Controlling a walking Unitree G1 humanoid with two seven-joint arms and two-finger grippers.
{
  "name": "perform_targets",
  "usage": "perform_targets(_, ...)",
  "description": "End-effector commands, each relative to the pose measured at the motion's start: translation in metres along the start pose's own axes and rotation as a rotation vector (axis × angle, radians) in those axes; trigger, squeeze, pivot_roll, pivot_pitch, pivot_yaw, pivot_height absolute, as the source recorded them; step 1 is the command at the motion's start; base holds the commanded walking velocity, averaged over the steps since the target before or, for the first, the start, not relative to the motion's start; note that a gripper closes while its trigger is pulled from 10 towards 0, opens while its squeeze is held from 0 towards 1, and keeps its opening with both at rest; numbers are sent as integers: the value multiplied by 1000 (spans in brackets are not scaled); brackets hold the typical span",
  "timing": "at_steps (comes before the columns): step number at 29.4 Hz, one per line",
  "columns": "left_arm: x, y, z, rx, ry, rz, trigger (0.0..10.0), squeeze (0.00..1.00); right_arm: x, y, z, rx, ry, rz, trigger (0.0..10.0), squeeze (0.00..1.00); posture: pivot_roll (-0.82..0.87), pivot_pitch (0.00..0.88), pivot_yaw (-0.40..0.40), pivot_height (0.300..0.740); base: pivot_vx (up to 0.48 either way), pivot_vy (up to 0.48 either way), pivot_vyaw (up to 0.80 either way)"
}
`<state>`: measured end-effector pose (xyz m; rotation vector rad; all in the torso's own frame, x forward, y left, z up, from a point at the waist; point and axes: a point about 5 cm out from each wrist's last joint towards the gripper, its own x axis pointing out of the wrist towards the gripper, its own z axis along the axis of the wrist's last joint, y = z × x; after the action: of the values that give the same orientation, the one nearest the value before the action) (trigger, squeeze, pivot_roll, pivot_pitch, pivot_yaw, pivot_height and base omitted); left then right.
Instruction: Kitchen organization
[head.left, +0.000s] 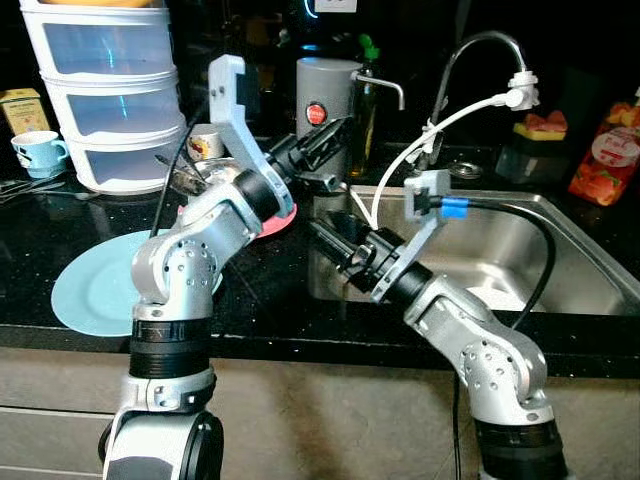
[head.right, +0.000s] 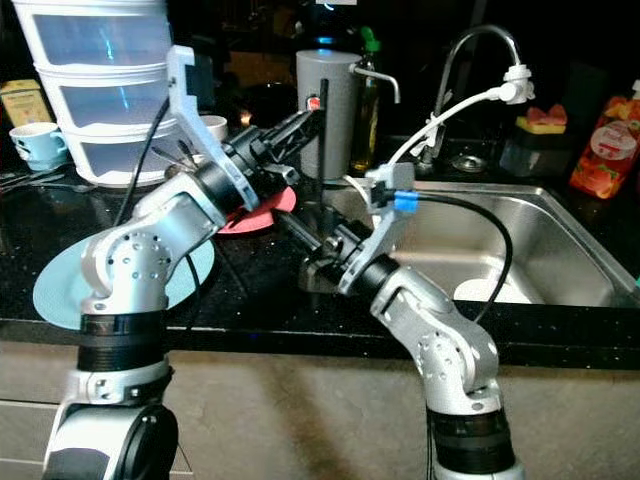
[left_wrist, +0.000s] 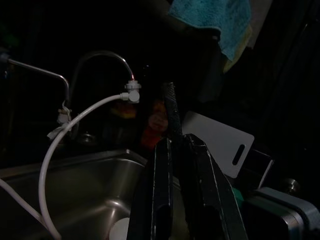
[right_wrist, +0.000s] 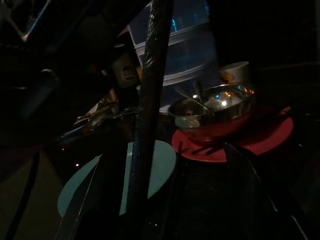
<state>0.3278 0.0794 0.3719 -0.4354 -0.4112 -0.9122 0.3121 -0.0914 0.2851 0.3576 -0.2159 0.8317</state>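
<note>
The left arm covers most of the red plate (head.left: 283, 219) and the steel bowl (head.left: 205, 176) on it, and its elbow hides the part of the light blue plate (head.left: 95, 290) nearest the sink. The left pincer (head.left: 335, 133) reaches across the grey canister (head.left: 330, 85), masking its lower front. Whether the right pincer (head.left: 318, 232) is open is hard to tell against the steel sink. The stacked white drawers (head.left: 105, 95) are cut off by the top edge, the red packet (head.left: 605, 150) by the right edge. The right wrist view is dim; a black stick (right_wrist: 150, 115) crosses it, splitting the blue plate from sight
</note>
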Motion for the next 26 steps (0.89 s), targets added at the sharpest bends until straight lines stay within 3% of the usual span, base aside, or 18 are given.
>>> perform_targets(1,0,-5,-3,-10,6,-31,10000,0,0,-2,1,5,0,-12,10000,0,50,112,-31,740,0,0,0)
perform_targets(2,0,-5,-3,-10,7,-30,10000,0,0,-2,2,6,-7,-14,0,0,49,112,-30,740,0,0,0)
perform_targets(10,0,-2,-3,-3,18,-14,10000,0,-2,-2,7,4,-31,-23,0,0,50,112,-29,740,0,0,0)
perform_targets(16,-1,2,-13,104,79,35,10000,0,-2,-6,8,-17,-32,-50,0,0,52,112,-30,740,0,0,0)
perform_targets(19,-1,4,-16,115,89,55,10000,0,-2,-8,8,-25,-30,-61,0,0,52,112,-30,740,0,0,0)
perform_targets(24,-2,10,-20,113,102,121,10000,0,-3,-16,7,-54,-13,-109,0,0,52,112,-30,740,0,0,0)
perform_targets(26,-2,14,-21,102,101,153,10000,0,-3,-27,4,-63,12,-178,0,0,56,105,-32,740,0,0,0)
